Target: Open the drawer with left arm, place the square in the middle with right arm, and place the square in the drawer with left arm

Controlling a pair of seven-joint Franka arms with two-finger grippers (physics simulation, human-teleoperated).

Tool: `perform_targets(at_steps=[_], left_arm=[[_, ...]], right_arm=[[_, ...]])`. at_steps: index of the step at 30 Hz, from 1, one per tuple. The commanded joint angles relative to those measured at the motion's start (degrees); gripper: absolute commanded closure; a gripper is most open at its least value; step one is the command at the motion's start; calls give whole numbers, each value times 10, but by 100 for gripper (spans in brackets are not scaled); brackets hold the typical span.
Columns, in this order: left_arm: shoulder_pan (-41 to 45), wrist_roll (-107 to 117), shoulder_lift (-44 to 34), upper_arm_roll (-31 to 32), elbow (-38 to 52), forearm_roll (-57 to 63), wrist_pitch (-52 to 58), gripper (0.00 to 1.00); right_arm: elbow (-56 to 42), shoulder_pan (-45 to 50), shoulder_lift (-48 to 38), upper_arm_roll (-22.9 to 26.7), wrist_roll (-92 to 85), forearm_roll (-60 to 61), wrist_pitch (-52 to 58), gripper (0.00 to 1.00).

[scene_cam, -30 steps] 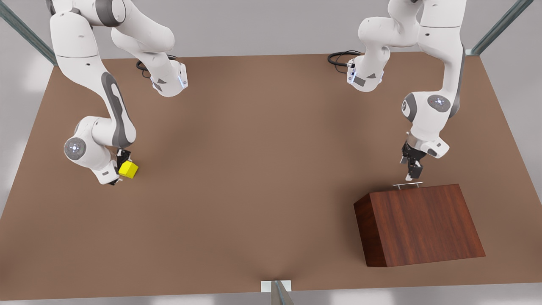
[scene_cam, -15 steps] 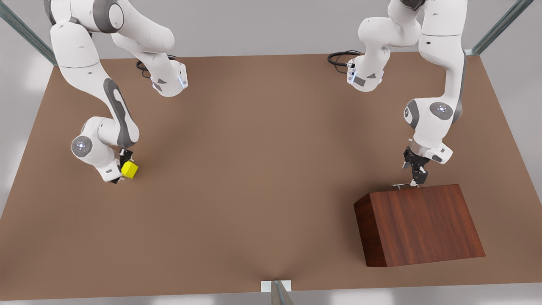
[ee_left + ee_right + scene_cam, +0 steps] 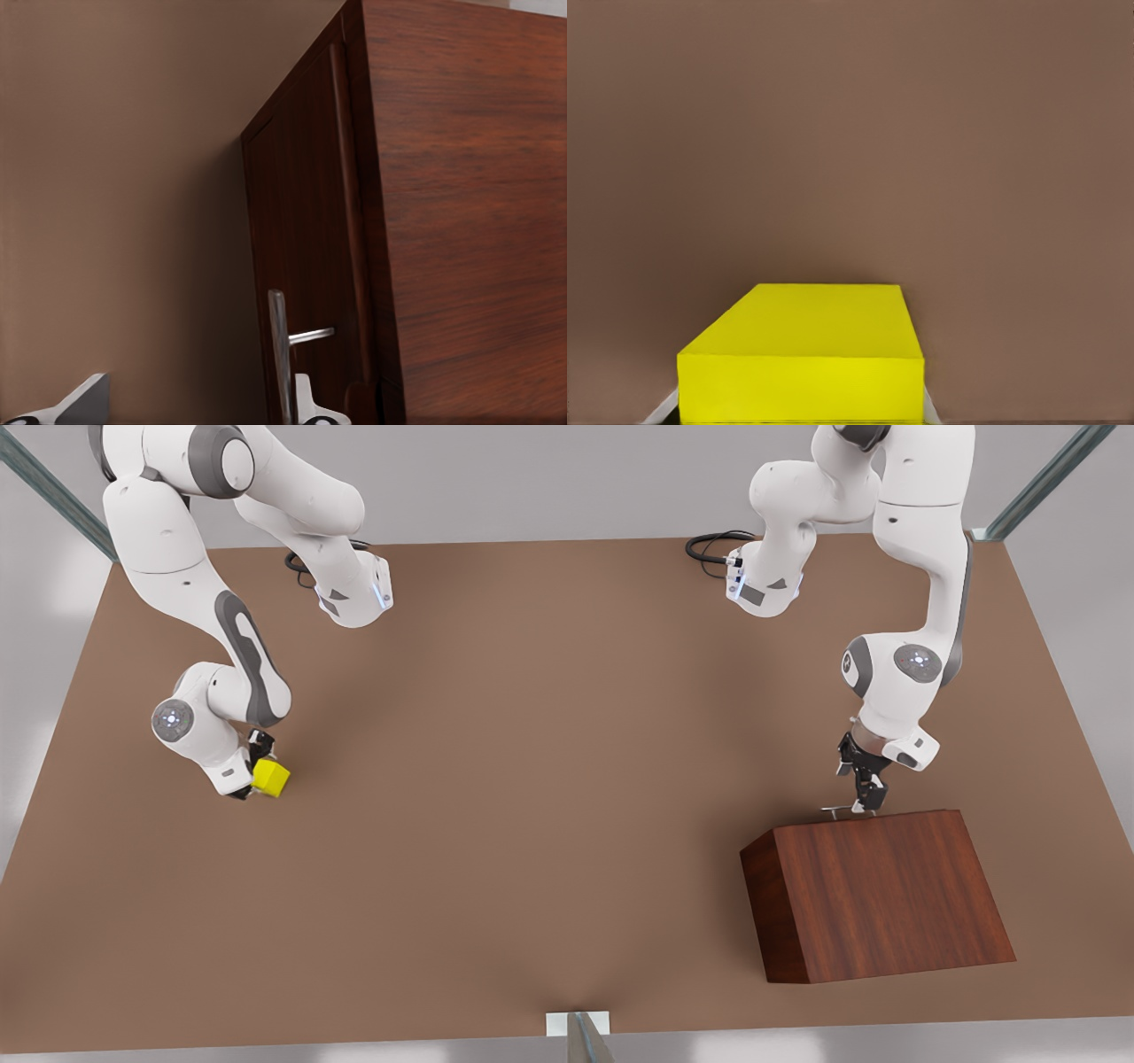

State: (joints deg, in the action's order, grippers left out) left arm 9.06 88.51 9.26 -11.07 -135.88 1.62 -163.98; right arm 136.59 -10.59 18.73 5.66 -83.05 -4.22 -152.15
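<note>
In the front view, I have the left gripper [image 3: 864, 808] at the silver handle [image 3: 842, 811], on the far edge of the wooden box [image 3: 877, 895]. The drawer [image 3: 855, 815] looks closed, so I judge that the opening step is in hand; the next move calls for a straight pull away from the box. Far from the box, the right gripper [image 3: 252, 779] is at the square [image 3: 270, 779] on the surface [image 3: 532, 779].

In the left wrist view, the fingertips [image 3: 306, 403] stand on both sides of the handle [image 3: 282, 354]; whether the jaws are pressing it, I cannot tell.

In the right wrist view, the square [image 3: 802, 354] is plain bright yellow and sits between the jaws; whether they grip it, I cannot tell.
</note>
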Motion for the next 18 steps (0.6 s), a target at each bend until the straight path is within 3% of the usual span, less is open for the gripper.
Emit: perform_targets(at_steps=[1,5,6,13,15,18], left_arm=[[4,0,0,0,0,1,1,0],[9,4,-13,0,-2,1,27,0],[10,9,-19,0,-2,2,34,0],[14,26,-25,0,-4,1,45,0],[18,31,-26,0,-4,1,53,0],[18,37,-39,0,-5,2,82,0]], right_arm=[[0,-1,0,0,0,0,0,36],[-2,-1,-2,0,0,-1,2,41],[-2,-1,-3,0,0,-1,3,48],[-17,7,-39,-11,38,-1,42,48],[-53,8,-56,-100,162,-1,88,48],[-142,47,-35,-186,302,-4,135,48]])
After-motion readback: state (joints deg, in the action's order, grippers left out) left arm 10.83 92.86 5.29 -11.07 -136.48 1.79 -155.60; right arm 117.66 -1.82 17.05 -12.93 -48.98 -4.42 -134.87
